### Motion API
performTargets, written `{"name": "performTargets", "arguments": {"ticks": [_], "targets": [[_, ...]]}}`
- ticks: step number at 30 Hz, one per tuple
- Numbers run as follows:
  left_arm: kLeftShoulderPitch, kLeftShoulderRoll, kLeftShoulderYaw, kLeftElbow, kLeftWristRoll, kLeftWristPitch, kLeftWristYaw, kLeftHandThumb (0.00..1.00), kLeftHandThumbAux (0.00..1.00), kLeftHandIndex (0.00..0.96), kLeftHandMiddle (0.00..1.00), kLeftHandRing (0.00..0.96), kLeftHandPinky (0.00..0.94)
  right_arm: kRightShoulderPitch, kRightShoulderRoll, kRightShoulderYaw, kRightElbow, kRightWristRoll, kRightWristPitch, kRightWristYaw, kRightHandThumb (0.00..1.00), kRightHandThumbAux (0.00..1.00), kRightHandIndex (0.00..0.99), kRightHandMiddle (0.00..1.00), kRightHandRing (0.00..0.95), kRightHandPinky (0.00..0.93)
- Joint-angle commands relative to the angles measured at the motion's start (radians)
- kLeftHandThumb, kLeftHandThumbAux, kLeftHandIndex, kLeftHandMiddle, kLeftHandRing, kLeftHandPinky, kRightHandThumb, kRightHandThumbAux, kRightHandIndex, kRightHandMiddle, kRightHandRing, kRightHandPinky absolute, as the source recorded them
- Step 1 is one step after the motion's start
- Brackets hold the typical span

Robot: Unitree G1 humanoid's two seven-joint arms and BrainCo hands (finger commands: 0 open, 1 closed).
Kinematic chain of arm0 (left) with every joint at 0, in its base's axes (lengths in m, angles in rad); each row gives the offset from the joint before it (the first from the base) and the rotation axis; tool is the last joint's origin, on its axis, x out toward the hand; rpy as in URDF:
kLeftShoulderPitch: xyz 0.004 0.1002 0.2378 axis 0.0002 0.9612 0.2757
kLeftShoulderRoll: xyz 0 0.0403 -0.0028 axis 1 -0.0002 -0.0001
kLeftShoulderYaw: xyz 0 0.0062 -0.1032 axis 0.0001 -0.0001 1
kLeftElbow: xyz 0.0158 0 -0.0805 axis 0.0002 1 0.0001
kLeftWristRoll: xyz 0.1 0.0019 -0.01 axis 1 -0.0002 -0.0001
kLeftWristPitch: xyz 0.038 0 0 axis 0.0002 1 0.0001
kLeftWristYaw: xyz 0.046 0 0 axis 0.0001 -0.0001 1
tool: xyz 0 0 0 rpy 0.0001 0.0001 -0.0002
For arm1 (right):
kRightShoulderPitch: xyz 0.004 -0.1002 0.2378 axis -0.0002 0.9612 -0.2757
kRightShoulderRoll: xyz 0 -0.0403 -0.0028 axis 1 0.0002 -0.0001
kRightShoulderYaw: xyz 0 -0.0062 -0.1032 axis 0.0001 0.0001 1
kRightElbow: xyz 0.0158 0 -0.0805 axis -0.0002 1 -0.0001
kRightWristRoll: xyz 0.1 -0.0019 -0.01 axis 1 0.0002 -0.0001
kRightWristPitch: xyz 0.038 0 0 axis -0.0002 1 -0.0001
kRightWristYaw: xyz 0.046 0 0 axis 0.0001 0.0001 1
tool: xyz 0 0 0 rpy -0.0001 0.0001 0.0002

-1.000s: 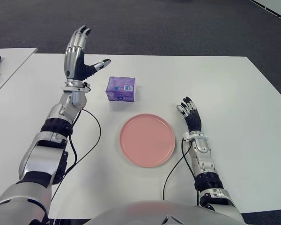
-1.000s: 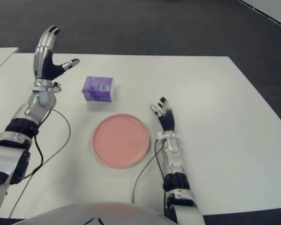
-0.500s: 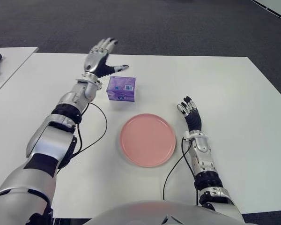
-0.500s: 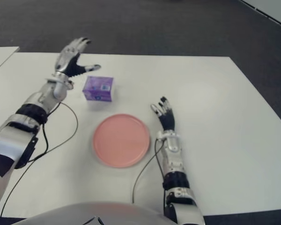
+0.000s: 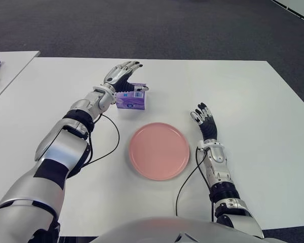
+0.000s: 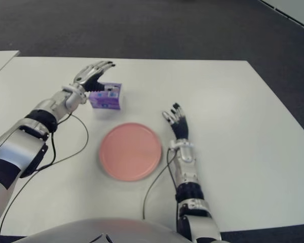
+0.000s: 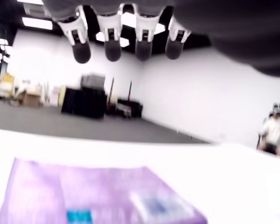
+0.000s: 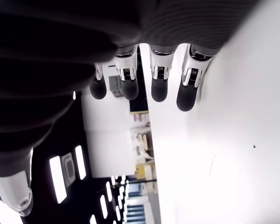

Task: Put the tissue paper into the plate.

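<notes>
— Where is the tissue pack [image 5: 131, 96]?
— On the white table [image 5: 253, 101], at 11 o'clock from the pink plate [image 5: 159, 151], outside it.
— And the hands?
— Left hand [image 5: 120, 76] spread above the pack, gripping nothing. Right hand [image 5: 204, 119], at the plate's 3 o'clock, fingers loosely extended, empty.

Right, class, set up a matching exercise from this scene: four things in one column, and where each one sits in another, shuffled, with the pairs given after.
Things:
1. purple tissue paper pack
2. round pink plate
3. left hand
4. right hand

Places:
A. middle of the white table, nothing on it
B. open, to the right of the plate
C. fingers spread, over the pack, not closed on it
D. beyond the plate, on its left side

Pairs: 1-D, 2-A, 3-C, 4-B
</notes>
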Motion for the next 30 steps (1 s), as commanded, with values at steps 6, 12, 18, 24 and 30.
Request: {"name": "performTargets", "arguments": {"ticks": [6, 12, 18, 24, 30], "targets": [[-0.016, -0.004, -0.061, 0.024, 0.035, -0.001, -0.034, 0.213, 0.238, 0.0, 0.0, 0.0, 0.0, 0.036, 0.011, -0.009, 0.083, 0.01, 0.041, -0.007, 0.392, 0.625, 0.059, 0.089, 0.081, 0.133], [-0.018, -0.017, -0.08, 0.035, 0.042, 0.021, -0.031, 0.192, 0.254, 0.0, 0.0, 0.0, 0.0, 0.031, 0.014, -0.012, 0.089, 0.013, 0.036, -0.009, 0.403, 0.632, 0.063, 0.1, 0.098, 0.15], [-0.019, -0.03, -0.092, 0.045, 0.043, 0.045, -0.029, 0.186, 0.269, 0.0, 0.0, 0.0, 0.0, 0.032, 0.014, -0.014, 0.09, 0.012, 0.032, -0.006, 0.412, 0.623, 0.066, 0.106, 0.103, 0.146], [-0.02, -0.035, -0.108, 0.056, 0.054, 0.068, -0.016, 0.173, 0.274, 0.0, 0.0, 0.0, 0.0, 0.031, 0.011, -0.018, 0.095, 0.013, 0.029, -0.004, 0.42, 0.62, 0.073, 0.114, 0.104, 0.133], [-0.018, -0.029, -0.122, 0.063, 0.062, 0.086, -0.007, 0.166, 0.272, 0.0, 0.0, 0.0, 0.0, 0.03, 0.011, -0.019, 0.098, 0.012, 0.023, -0.004, 0.42, 0.625, 0.076, 0.113, 0.101, 0.135]]}}
